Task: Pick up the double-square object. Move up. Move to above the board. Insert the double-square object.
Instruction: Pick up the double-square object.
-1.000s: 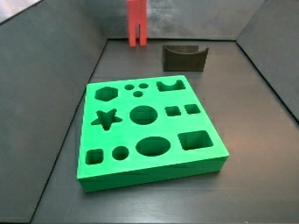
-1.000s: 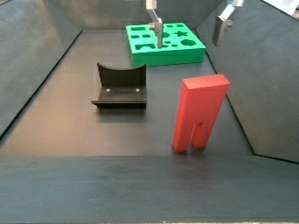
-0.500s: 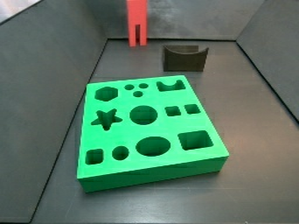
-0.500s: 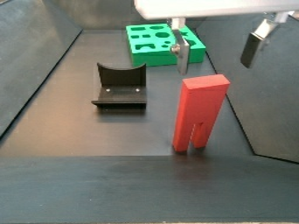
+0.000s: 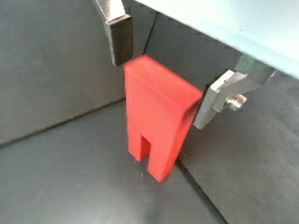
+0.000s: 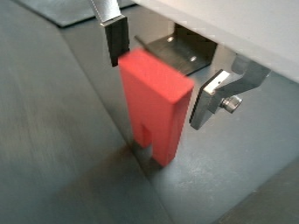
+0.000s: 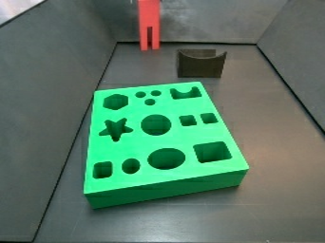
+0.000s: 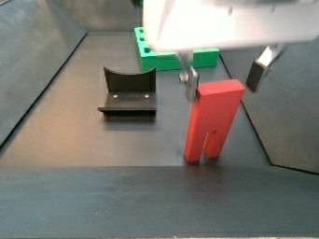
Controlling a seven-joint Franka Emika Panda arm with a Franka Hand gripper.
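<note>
A: Where's the block (image 8: 211,119)?

B: Standing upright on its two legs on the dark floor, near the far wall in a side view (image 7: 148,24), well apart from the board (image 7: 162,140).

A: And the gripper (image 5: 172,72)?

B: Over the block's top. Its fingers (image 5: 118,39) are spread, one on each side of the upper part, with gaps showing in both wrist views (image 6: 156,74). Nothing is grasped yet.

A: Why straddle it like that?

B: I'd judge it's lined up to close on the flat faces, leaving the legs free for the board's holes.

A: Anything nearby?

B: The fixture (image 8: 126,91), clear to one side.
</note>
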